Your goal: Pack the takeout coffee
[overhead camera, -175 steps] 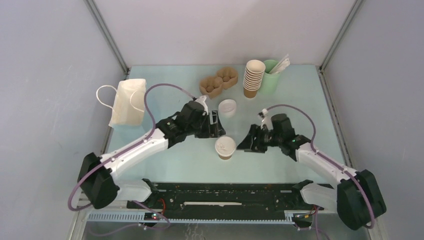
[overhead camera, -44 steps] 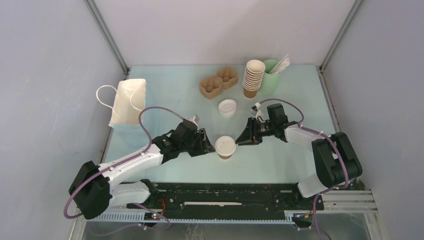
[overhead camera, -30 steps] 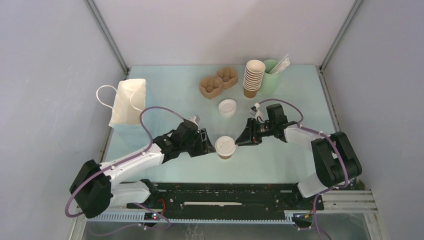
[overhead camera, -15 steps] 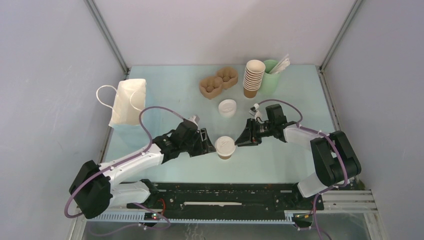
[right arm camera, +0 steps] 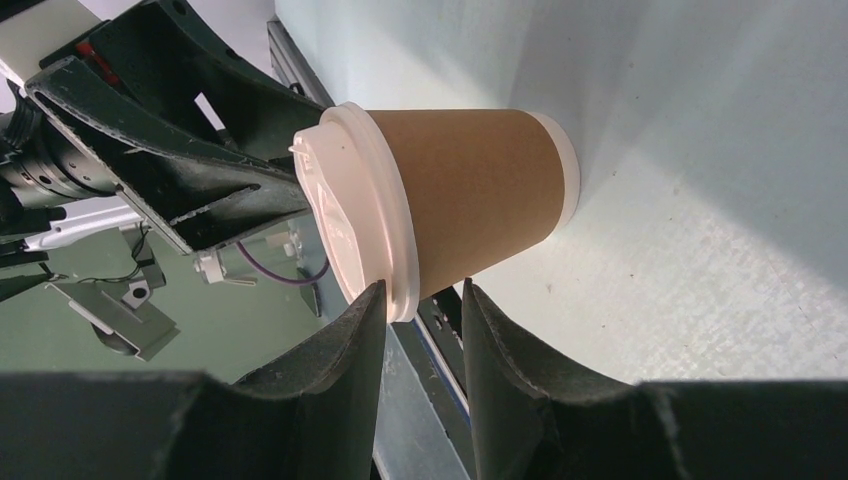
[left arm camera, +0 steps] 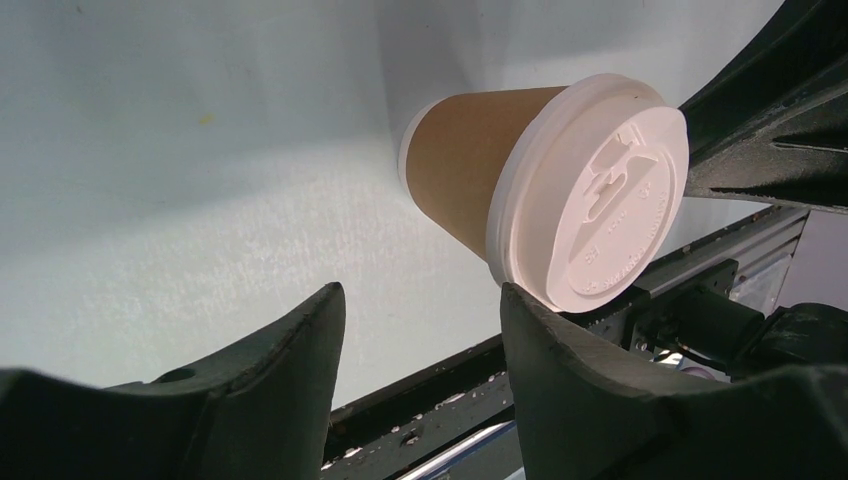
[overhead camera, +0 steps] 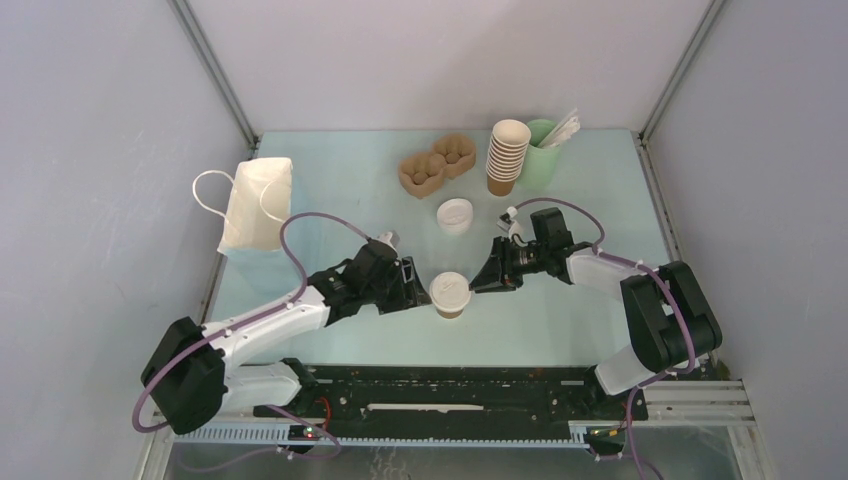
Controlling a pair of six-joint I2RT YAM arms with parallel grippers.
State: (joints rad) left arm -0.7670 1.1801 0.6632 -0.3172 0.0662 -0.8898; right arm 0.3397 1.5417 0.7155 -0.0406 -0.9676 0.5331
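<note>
The takeout coffee (overhead camera: 451, 294), a small brown cup with a white lid, stands upright near the table's front middle. It also shows in the left wrist view (left arm camera: 470, 175) and the right wrist view (right arm camera: 470, 205). My left gripper (overhead camera: 420, 291) is just left of the cup, open and empty. In its own view (left arm camera: 420, 300) the lid (left arm camera: 600, 190) sits just past the right fingertip. My right gripper (overhead camera: 478, 283) is just right of the cup, jaws a narrow gap apart. In its view (right arm camera: 418, 300) the lid's rim (right arm camera: 395, 280) lies at the left fingertip, not pinched.
A white paper bag (overhead camera: 255, 205) with handles stands at the left. A brown pulp cup carrier (overhead camera: 437, 165), a tall stack of lidless cups (overhead camera: 507, 155) and a green cup of sticks (overhead camera: 542, 150) are at the back. A spare white lid (overhead camera: 455, 215) lies behind the coffee.
Since 5.8 s ago both arms have closed in low beside the cup. Over the last second nothing visibly moved.
</note>
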